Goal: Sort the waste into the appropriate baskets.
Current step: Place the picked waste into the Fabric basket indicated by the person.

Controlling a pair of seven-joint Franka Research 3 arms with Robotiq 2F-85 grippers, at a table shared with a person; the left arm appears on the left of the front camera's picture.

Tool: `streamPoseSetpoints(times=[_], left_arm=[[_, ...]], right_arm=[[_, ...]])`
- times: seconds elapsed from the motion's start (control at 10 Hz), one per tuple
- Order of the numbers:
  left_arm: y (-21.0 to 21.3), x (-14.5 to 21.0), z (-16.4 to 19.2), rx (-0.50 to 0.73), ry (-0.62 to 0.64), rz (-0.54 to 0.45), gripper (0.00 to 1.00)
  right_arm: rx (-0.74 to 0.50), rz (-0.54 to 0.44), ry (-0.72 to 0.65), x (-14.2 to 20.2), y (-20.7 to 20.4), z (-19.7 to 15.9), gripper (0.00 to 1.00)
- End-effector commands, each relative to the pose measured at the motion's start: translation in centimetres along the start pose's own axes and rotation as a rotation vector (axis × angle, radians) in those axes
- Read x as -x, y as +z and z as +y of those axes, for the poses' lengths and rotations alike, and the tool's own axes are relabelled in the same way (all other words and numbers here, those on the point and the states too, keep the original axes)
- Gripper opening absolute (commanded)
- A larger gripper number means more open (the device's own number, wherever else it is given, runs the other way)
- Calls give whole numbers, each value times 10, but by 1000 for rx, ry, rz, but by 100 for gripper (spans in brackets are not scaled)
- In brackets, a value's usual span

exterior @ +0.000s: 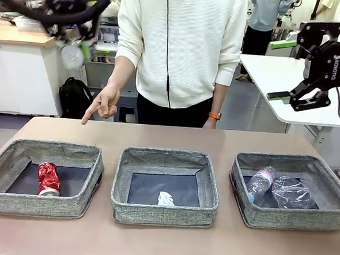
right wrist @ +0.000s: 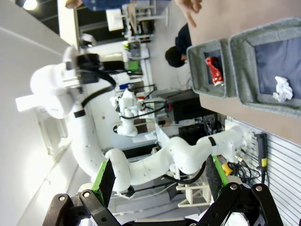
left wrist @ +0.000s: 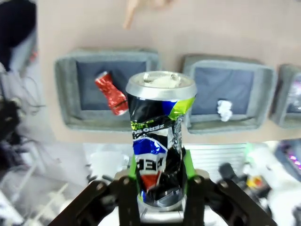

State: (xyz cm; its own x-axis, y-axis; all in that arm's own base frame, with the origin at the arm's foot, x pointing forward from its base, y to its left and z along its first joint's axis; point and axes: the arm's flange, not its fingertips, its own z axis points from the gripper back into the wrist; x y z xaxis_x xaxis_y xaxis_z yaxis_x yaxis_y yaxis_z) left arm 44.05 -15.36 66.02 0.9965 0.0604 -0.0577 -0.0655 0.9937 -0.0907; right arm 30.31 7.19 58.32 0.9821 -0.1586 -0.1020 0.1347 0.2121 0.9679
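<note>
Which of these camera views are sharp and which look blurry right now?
Front view: sharp on the baskets, left gripper smeared. Left wrist view: dark multicoloured can fairly crisp, background soft and hazy. Right wrist view: wide-angle bend, left arm slightly blurred.

White cabinet (exterior: pixel 22 84) behind at left; white table (exterior: pixel 288 83) at right; grey floor.

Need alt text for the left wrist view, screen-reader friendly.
The left gripper holds a dented dark multicoloured can upright between its green pads, high above the table. Below lie grey baskets: one holds a red drink can, the next a crumpled white paper ball. A person's hand points at the top edge.
</note>
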Motion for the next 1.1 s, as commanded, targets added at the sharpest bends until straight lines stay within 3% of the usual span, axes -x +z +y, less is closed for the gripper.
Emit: streamPoseSetpoints(times=[0.0, 0.2, 0.5, 0.8, 1.0], left_arm=[[-138, 77, 73, 15, 83, -57, 40], [-166, 95, 85, -36, 148, -12, 40], [-202, 108, 96, -5, 212, 55, 40], [-202, 95, 94, 13, 246, 5, 40], [-207, 79, 99, 50, 350, -93, 40]], right_arm=[[4, 9, 21, -1, 1, 1, 100], [4, 9, 21, -1, 1, 1, 100], [4, 9, 21, -1, 1, 1, 100], [4, 9, 21, -1, 1, 1, 100], [4, 9, 21, -1, 1, 1, 100]])
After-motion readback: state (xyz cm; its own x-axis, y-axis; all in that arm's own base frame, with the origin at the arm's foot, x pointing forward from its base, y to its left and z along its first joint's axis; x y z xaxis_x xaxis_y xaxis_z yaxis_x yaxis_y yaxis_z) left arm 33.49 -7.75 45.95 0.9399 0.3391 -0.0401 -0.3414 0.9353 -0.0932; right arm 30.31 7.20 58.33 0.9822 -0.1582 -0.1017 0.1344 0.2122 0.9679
